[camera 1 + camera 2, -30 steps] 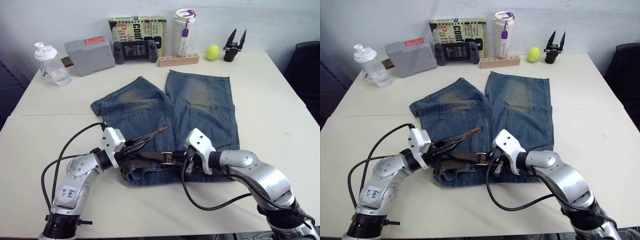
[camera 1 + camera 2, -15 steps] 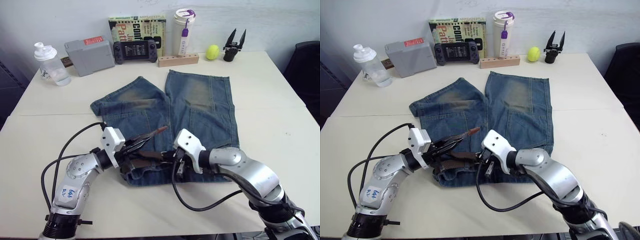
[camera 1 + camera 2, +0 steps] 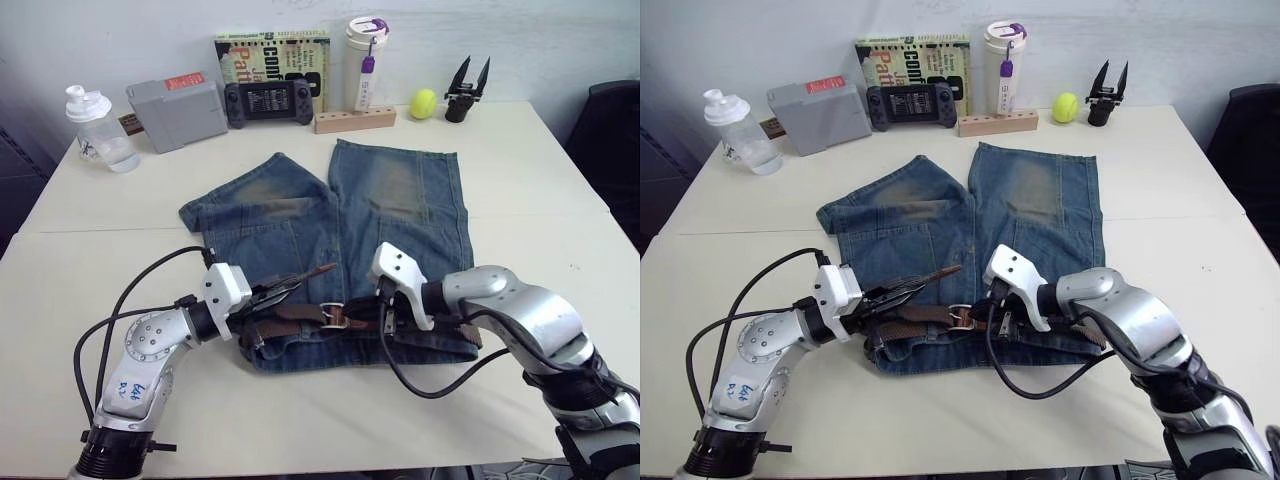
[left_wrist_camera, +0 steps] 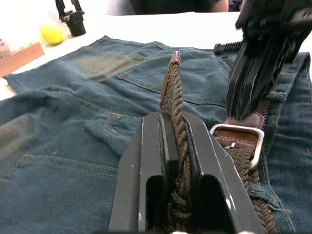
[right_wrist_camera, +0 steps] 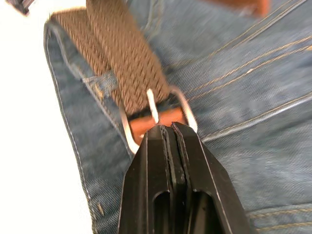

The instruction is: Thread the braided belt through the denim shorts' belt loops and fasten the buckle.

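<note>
Brown braid is running up between the fingers of the left pincer (image 4: 168,146), which is clamping the braided belt (image 4: 171,97) just behind its darker tip and holding that free end lifted above the denim shorts (image 3: 395,200), pointing toward the legs. The right pincer (image 5: 170,139) is pressing its fingers together at the leather tab next to the buckle (image 5: 158,117); whether leather is actually caught between them I cannot tell. The belt is lying along the waistband at the near edge of the shorts, and it appears to be sitting in at least some of the belt loops (image 5: 100,90), with the silver frame resting near the middle of the waist. To fasten well, I judge the right pincer should be keeping the frame flat and steady while the left is bringing the tip down low and straight into the frame opening, not letting the braid twist, then drawing it through until the pin can seat in the weave. Containers are standing well apart at the far side of the tabletop (image 3: 560,200): a clear bottle (image 3: 95,130) whose contents I cannot make out, and a tall white tumbler with a purple lid (image 3: 368,60), opaque.
</note>
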